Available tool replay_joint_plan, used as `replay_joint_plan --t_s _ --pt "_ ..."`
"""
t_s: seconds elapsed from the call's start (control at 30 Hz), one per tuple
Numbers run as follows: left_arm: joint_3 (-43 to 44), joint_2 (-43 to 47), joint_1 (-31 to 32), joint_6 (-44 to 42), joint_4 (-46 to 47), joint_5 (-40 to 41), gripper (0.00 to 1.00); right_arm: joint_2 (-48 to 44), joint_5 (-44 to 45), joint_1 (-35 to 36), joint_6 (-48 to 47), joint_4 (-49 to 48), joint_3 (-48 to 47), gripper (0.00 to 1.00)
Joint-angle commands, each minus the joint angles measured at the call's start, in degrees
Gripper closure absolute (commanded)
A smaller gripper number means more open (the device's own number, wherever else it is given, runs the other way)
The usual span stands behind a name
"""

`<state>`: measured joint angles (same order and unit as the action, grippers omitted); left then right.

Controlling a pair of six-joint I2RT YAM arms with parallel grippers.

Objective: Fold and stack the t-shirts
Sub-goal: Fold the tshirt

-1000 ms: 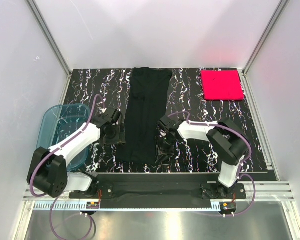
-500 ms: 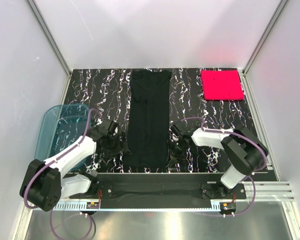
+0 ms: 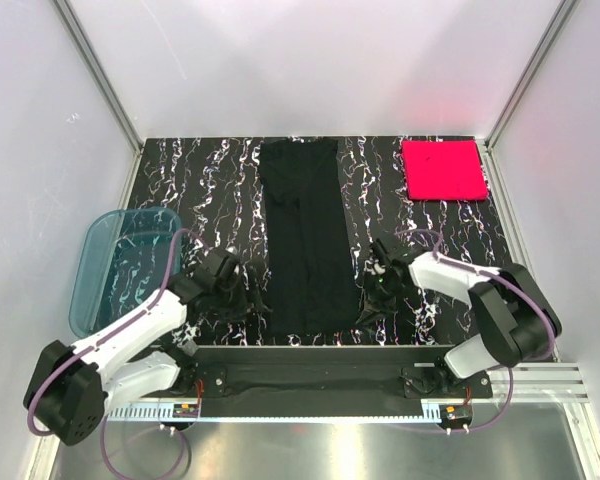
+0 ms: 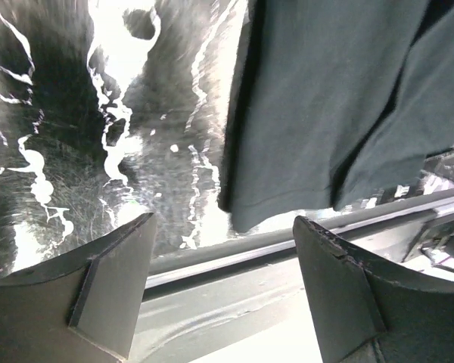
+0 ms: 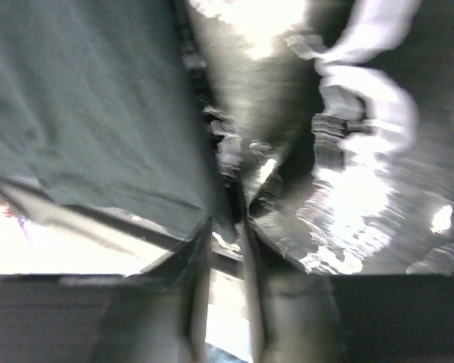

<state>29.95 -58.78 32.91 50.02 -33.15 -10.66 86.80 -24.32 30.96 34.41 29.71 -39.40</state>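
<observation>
White-walled enclosure; black marbled table [image 3: 210, 180] as the work surface.

Black t-shirt [image 3: 302, 240]: lies flat as one long narrow strip, sides already turned in, running away from both claws toward the far edge. Its near hem sits between the two claws.

Blue tub [image 3: 110, 260]: outboard of the left claw, apart from it, at the table's left edge.

Pink-red t-shirt [image 3: 442, 168]: a finished square, well beyond the right claw and off to its outer side, at the far corner.

Left gripper [image 3: 245, 298]: jaws wide, nothing between the fingers [image 4: 113, 280]. The near-left hem corner lies just ahead of them, at the table's edge, not touched.

Right gripper [image 3: 372, 300]: jaws drawn to a narrow slit at the near-right hem corner. The wrist view is blurred, so it cannot be told whether cloth is pinched.

Assessment: the step in hand appears to be taking the near hem for the crosswise fold. The next move calls for both claws to grip their corners low and evenly. An uneven lift would likely skew the fold.
</observation>
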Motion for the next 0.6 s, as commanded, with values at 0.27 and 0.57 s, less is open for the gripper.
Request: replay_joint_plan --t_s 0.27,0.57 --pt "22.14 -10.8 -1.17 -12.57 7.55 6.36 0.22 -1.57 4.93 -2.57 -8.83 11.42 -22.29 0.56" --pt "38.93 -37.51 -11.44 -18.82 18.27 0.2 0.3 18.21 7.24 -2.75 -12.09 10.8 -41.79 0.72"
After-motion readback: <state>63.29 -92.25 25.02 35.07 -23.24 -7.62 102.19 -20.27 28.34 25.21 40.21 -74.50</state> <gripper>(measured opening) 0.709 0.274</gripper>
